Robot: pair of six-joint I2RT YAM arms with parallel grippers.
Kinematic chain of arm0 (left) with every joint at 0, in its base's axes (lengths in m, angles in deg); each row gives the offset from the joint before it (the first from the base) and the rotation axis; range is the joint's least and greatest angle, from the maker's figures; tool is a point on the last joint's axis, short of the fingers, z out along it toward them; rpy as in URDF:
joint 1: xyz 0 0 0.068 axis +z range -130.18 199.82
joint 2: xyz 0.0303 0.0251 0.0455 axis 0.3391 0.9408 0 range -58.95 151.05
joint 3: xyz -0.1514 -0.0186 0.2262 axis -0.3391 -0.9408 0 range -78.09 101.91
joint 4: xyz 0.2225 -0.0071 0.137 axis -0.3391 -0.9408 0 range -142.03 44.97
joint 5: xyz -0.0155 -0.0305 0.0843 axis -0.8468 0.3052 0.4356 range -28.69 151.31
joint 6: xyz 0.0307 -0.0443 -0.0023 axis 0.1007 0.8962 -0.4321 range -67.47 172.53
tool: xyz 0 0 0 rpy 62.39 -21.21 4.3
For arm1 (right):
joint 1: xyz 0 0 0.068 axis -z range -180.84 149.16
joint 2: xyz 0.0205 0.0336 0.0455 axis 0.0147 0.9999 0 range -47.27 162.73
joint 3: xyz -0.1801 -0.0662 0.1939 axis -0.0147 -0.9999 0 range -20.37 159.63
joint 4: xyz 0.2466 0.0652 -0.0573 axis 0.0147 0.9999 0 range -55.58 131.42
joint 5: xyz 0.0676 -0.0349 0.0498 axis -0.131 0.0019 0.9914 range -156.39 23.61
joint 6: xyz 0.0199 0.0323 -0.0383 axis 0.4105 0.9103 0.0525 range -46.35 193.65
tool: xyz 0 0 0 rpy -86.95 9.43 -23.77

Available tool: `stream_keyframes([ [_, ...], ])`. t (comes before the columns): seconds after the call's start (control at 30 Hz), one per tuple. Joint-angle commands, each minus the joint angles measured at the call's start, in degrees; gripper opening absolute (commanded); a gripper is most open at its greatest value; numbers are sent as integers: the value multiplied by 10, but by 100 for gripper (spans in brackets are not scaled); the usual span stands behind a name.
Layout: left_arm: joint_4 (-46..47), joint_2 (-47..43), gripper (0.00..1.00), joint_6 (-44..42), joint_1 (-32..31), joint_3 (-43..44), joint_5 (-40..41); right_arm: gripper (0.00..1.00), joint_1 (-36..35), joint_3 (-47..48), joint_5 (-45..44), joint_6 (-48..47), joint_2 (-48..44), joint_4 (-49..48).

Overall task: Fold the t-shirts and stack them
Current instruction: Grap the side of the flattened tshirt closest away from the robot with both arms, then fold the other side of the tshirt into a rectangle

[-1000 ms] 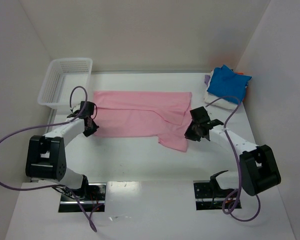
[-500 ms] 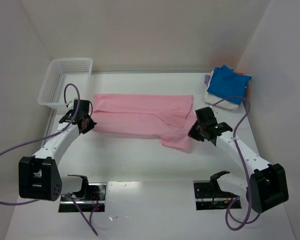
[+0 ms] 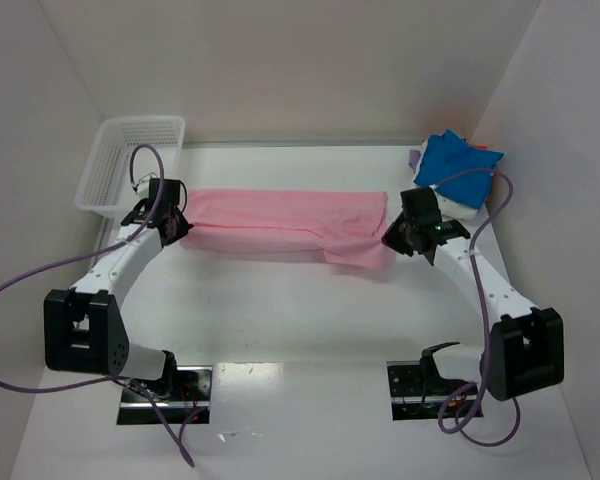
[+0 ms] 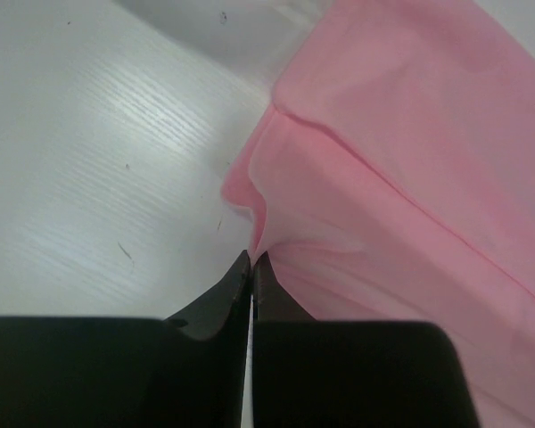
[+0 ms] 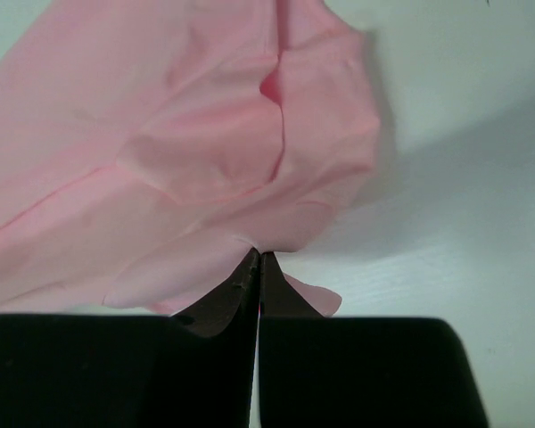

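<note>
A light pink t-shirt [image 3: 280, 222] lies as a long band across the middle of the table, its near half lifted and carried over the far half. My left gripper [image 3: 177, 229] is shut on the shirt's left near edge [image 4: 276, 223]. At the right end my right gripper [image 3: 392, 240] is shut on the pink cloth [image 5: 205, 152], which bunches above the fingertips. A bright blue t-shirt [image 3: 458, 167] sits folded on a white one [image 3: 450, 208] at the back right, with a bit of lavender [image 3: 414, 158] peeking out behind.
A white plastic mesh basket [image 3: 130, 165] stands at the back left, just beyond my left gripper. White walls close in on the left, back and right. The bare tabletop [image 3: 300, 310] stretches between the shirt and the arm bases.
Both grippers have moved away from the bases, carrying the shirt's near edge toward its far edge. The pink band has become narrower.
</note>
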Motion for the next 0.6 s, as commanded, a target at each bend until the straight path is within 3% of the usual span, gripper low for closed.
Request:
stream_keyframes([
  [0.0, 47, 43, 0, -25, 11, 37, 28, 0, 20, 54, -3, -29, 60, -57],
  [0.3, 84, 155, 0, -37, 11, 101, 35, 0, 30, 82, -3, -40, 150, -112],
  [0.57, 109, 190, 0, -37, 17, 127, 66, 0, 41, 104, 5, -52, 195, -137],
])
